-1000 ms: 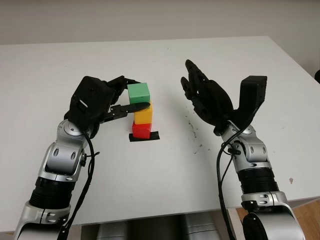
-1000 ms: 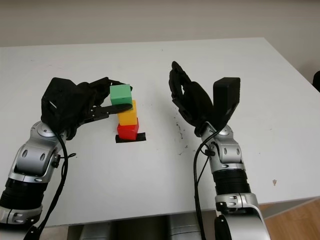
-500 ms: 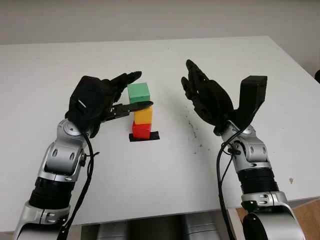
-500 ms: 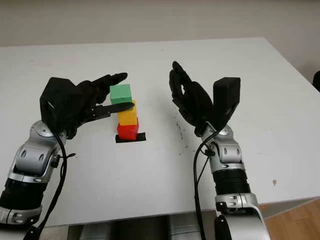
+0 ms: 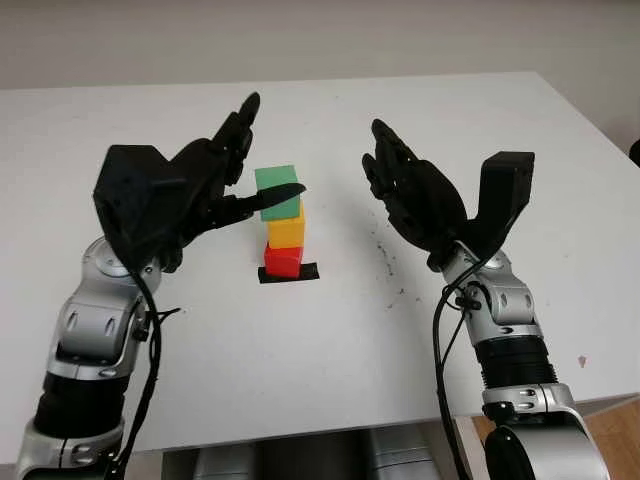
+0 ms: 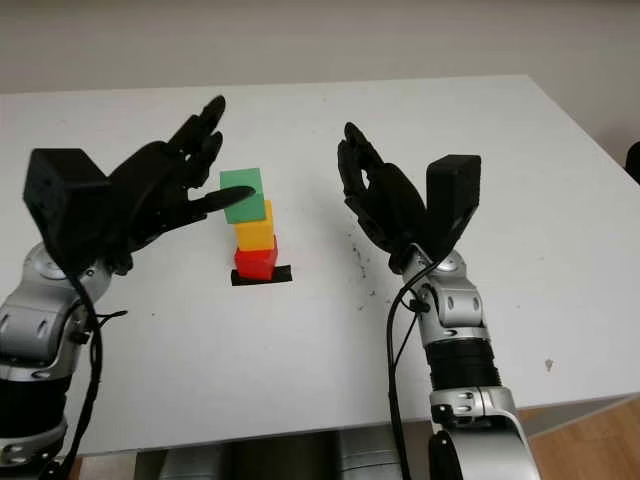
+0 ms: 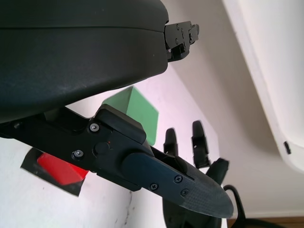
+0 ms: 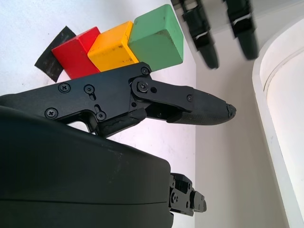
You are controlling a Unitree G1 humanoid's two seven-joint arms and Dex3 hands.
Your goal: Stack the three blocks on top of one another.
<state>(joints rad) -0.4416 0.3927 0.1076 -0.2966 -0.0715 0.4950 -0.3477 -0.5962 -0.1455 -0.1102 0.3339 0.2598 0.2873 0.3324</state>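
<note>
Tape patch [image 5: 289, 272] under the stack is mostly covered by the red block [image 5: 283, 260], so just its black edges show on the white table [image 5: 330, 350]. In the left eye view 1 finger [image 5: 272, 198] of the left hand [image 5: 205, 185] crosses the front of the green block [image 5: 277, 190] & hides a strip of it; can't tell whether it touches the face or sits just in front. In the left wrist view the yellow block [image 5: 286, 231] is behind the hand's shell, w/ only green and a bit of red visible.

Vs 1 s ago: the left hand was partly open around the green block at stack height; now it's lifted & pulled back toward the robot's left, fingers opened out, the upper ones pointing up and away above the block. Stack of 3 hasn't shifted: red on the tape, yellow on red, green on top, slightly offset to the left.

Left hand: wide open, holding nothing, just left of the stack. Right hand [image 5: 410, 195]: open, holding nothing, palm facing the stack, well apart to its right, same place as before.
</note>
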